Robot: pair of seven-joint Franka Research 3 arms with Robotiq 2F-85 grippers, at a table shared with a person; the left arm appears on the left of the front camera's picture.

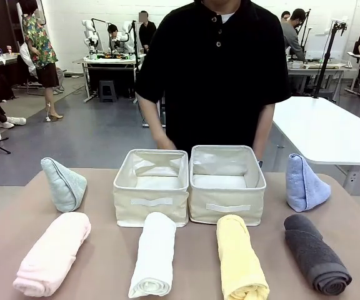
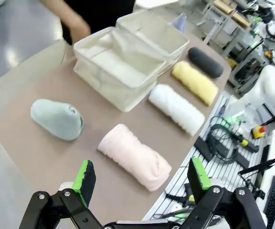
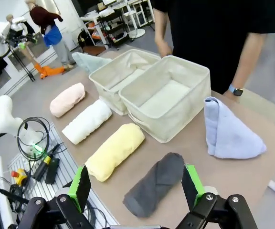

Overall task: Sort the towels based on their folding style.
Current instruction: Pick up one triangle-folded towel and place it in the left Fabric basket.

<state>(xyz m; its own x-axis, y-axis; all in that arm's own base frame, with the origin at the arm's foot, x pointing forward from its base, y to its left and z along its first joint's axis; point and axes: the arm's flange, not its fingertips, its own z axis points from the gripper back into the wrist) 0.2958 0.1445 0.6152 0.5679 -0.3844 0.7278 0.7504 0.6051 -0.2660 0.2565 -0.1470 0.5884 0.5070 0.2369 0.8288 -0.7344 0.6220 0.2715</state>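
Our left gripper (image 2: 141,174) and right gripper (image 3: 135,183) gape empty | pink roll (image 1: 52,253), white roll (image 1: 153,253), yellow roll (image 1: 240,262), dark grey roll (image 1: 315,253) lie on our side of the bins (image 1: 167,209) | green cone (image 1: 63,183) left of them, blue cone (image 1: 305,183) right

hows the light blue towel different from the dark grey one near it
The light blue towel is folded into a cone; the dark grey towel is rolled into a cylinder. The light blue towel sits beside the right bin; the dark grey towel lies nearer the robot. Both are terry cloth, resting on the table untouched.
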